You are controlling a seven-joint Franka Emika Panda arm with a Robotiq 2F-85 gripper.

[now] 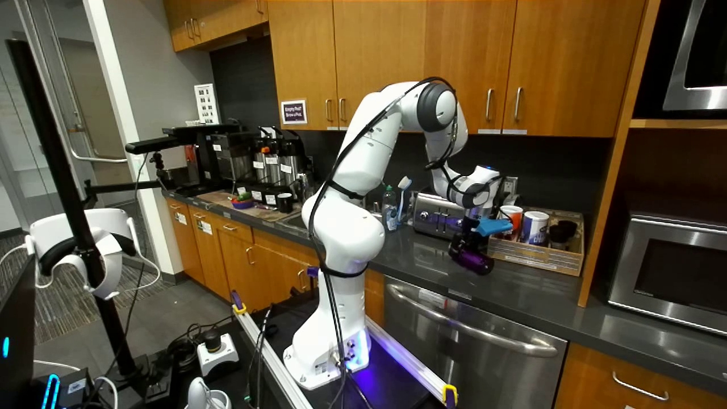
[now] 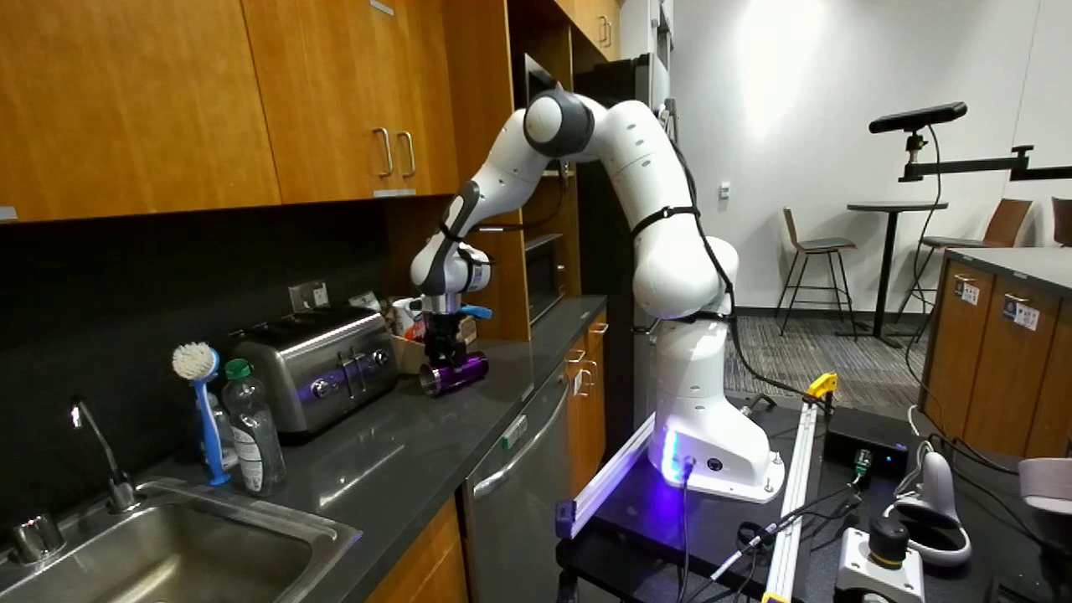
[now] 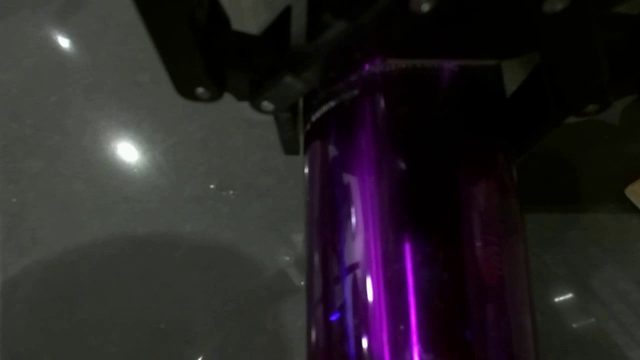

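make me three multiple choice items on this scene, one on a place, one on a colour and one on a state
1. Where is the tumbler?
A. in the sink
B. between the gripper's fingers
C. inside the toaster

2. What colour is the cap of the bottle?
A. green
B. red
C. white

3. How is the tumbler turned?
A. upright
B. upside down
C. on its side

Key:
1 B, as the wrist view shows a finger at either side of it
2 A, as it looks green in both exterior views
3 C, as in an exterior view its round end faces sideways
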